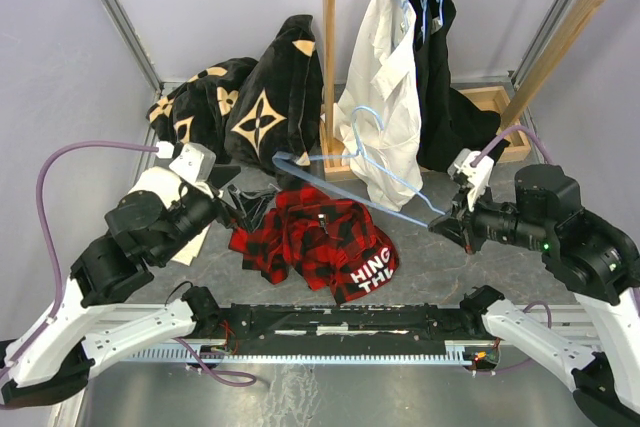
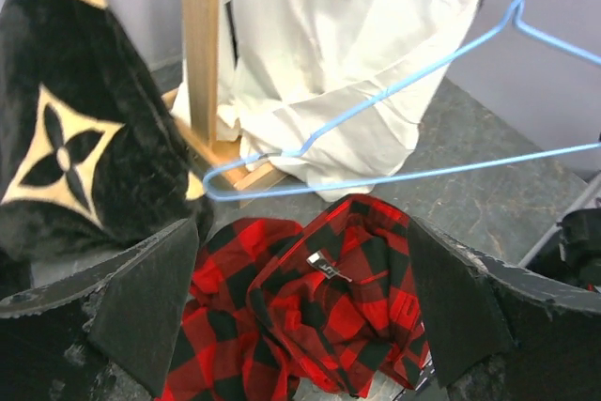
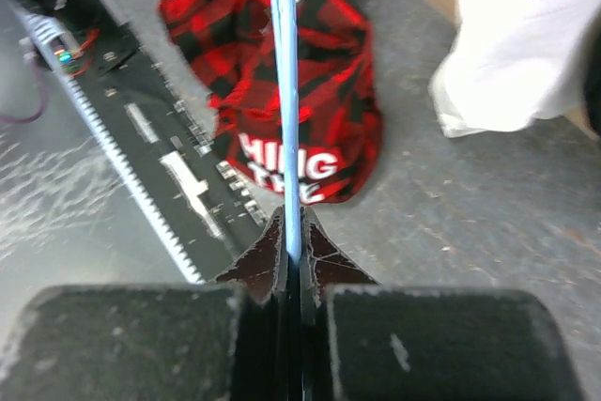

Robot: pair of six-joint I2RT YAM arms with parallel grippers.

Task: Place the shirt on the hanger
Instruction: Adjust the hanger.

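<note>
The red-and-black plaid shirt lies crumpled on the table, its white lettering facing the near edge. My left gripper is open just left of it; in the left wrist view the fingers stand wide apart over the collar and label of the shirt. My right gripper is shut on one corner of the light-blue wire hanger and holds it tilted above the shirt, hook toward the rail. The wire runs out from the shut right gripper across the shirt. The hanger also shows in the left wrist view.
A wooden clothes rail stands at the back, with a white shirt and a black garment hanging from it on blue hangers. Black fabric with tan flowers is heaped at the back left. A black toothed rail runs along the near edge.
</note>
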